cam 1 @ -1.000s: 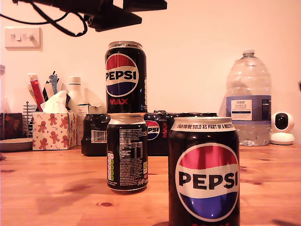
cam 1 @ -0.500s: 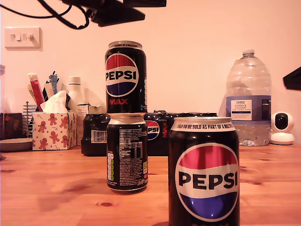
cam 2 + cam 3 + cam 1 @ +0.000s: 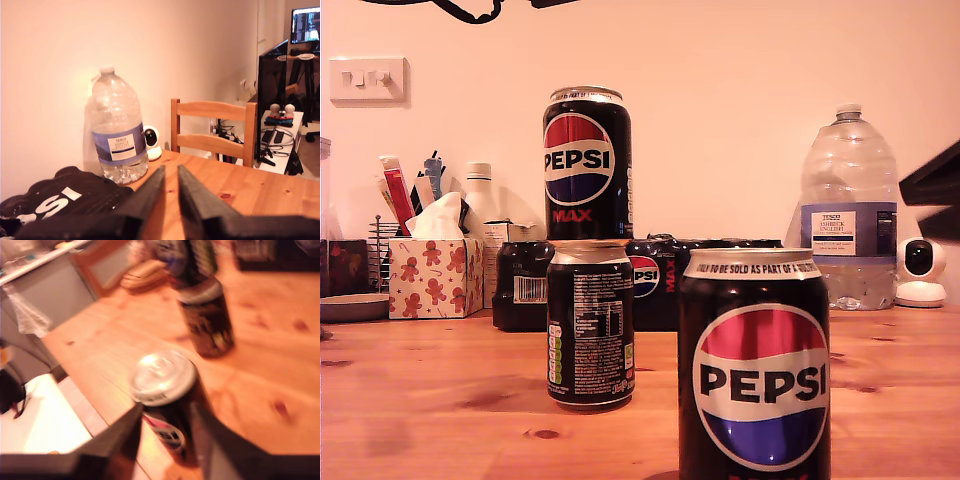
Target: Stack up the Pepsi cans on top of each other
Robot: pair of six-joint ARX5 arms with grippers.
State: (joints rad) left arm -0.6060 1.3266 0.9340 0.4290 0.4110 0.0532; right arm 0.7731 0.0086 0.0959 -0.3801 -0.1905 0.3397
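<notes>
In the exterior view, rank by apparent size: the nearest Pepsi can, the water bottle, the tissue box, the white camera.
1. Nearest Pepsi can: looks largest, but it is closest to the lens.
2. Water bottle.
3. Tissue box.
4. White camera: smallest.

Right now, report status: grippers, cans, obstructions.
My first gripper open, empty, facing the water bottle. My second gripper open above the loose can. Two cans stacked, third unstacked. Nothing in the way.

a wooden worktop [image 3: 440, 400] carries a can [image 3: 590, 325], another can [image 3: 755, 365] nearer the camera, and behind them a multipack [image 3: 655, 285], tissue box [image 3: 435, 278] and water bottle [image 3: 848, 210].
</notes>
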